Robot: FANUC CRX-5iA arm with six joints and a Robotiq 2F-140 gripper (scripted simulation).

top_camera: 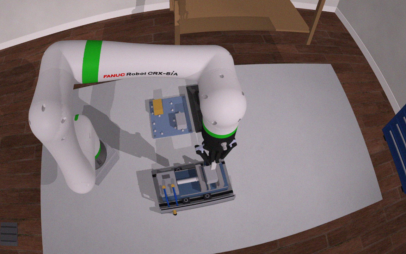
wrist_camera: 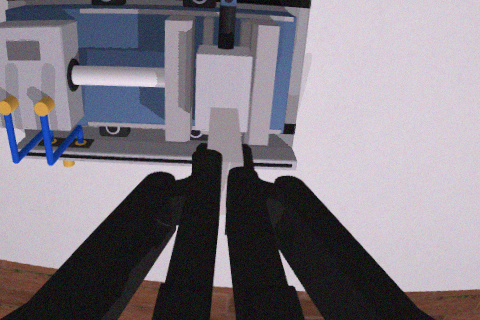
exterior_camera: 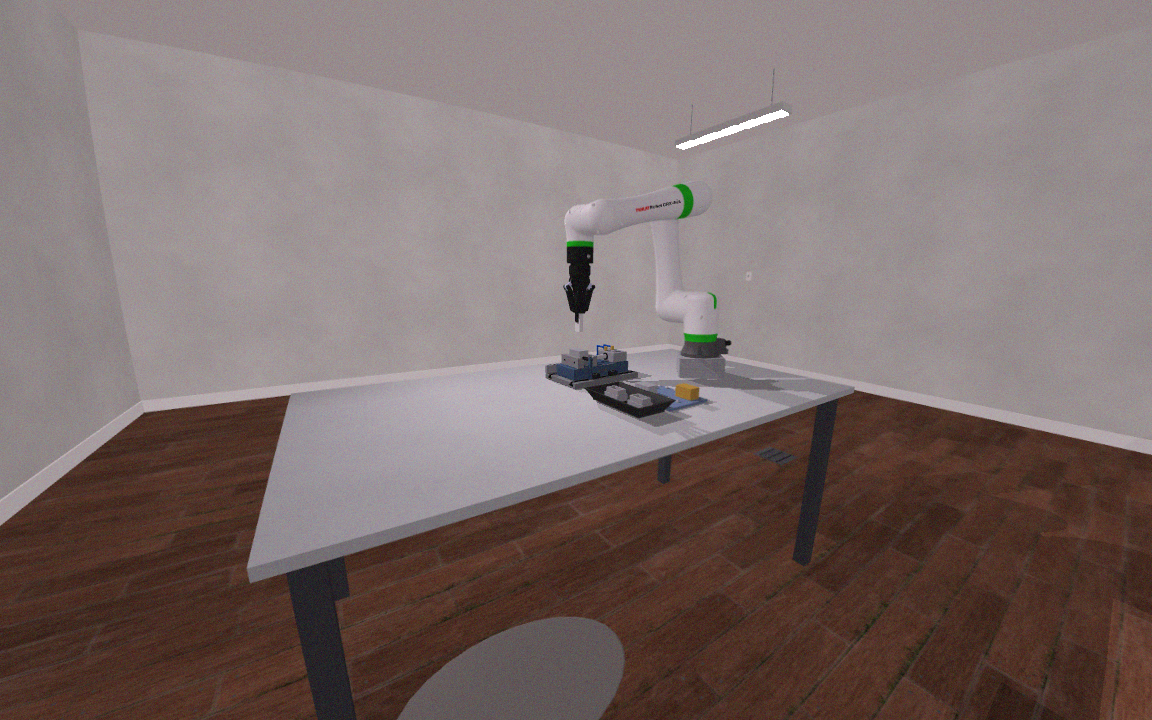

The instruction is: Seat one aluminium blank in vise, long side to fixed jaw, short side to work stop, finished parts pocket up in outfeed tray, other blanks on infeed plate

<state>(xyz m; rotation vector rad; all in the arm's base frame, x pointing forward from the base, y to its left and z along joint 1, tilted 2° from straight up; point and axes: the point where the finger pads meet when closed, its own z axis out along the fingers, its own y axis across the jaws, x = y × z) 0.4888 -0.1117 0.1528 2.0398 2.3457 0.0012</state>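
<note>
The vise (top_camera: 193, 184) sits on the table near the front; it also shows in the wrist view (wrist_camera: 156, 63). An aluminium blank (wrist_camera: 223, 82) lies in the vise's opening between the two jaws, also seen from above (top_camera: 211, 176). A short dark rod (wrist_camera: 227, 23) stands at one end of it. My gripper (wrist_camera: 222, 129) (top_camera: 212, 162) hangs above the vise's near end, clear of the blank in the side view (exterior_camera: 576, 315). Its fingers are shut together on nothing. The infeed plate (top_camera: 170, 116) holds a brass blank (top_camera: 158, 106) and an aluminium blank (top_camera: 180, 120).
The black outfeed tray (exterior_camera: 629, 396) with grey parts in it stands beside the infeed plate; the arm hides most of it from above. Blue hoses (top_camera: 170, 195) run from the vise's left end block. A wooden shelf (top_camera: 239, 15) stands beyond the table.
</note>
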